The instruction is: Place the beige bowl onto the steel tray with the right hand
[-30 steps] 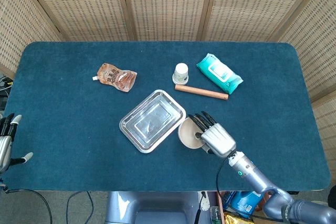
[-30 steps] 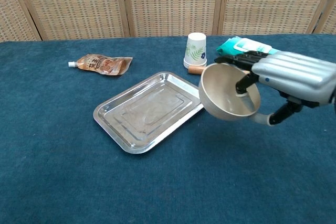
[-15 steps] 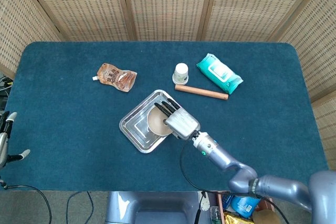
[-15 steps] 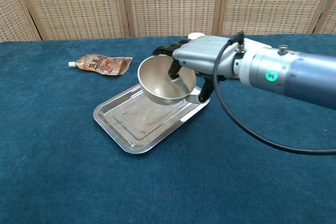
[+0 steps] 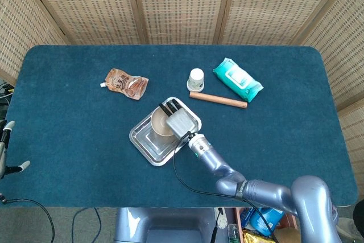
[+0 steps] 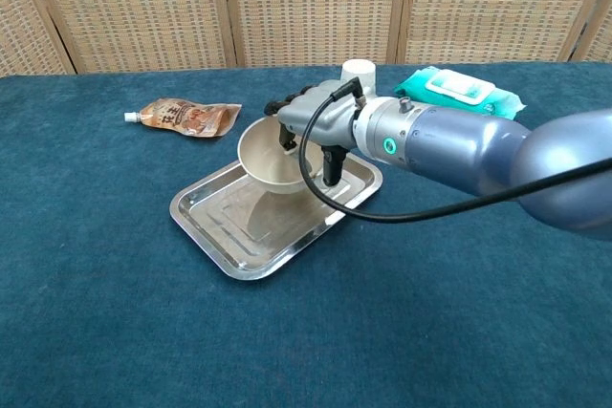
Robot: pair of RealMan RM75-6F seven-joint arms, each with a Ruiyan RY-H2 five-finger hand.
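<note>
The beige bowl [image 5: 158,123] [image 6: 267,153] hangs just above the steel tray [image 5: 147,143] [image 6: 222,228], over its middle. My right hand [image 5: 176,119] [image 6: 319,121] grips the bowl's right rim, fingers reaching over the edge into it. The bowl is tilted a little, and in the chest view its base looks close to the tray floor; contact cannot be judged. My left hand [image 5: 4,151] shows only as a sliver at the left edge of the head view, with a fingertip over the table's edge.
A brown pouch [image 5: 126,82] [image 6: 182,117] lies at the back left. Behind the tray stand a paper cup [image 5: 195,78] [image 6: 359,69], a wooden stick [image 5: 218,100] and a teal wipes pack [image 5: 237,79] [image 6: 455,92].
My right hand has carried the bowl leftward from beside the tray to over its middle, and lowered it toward the tray floor.
</note>
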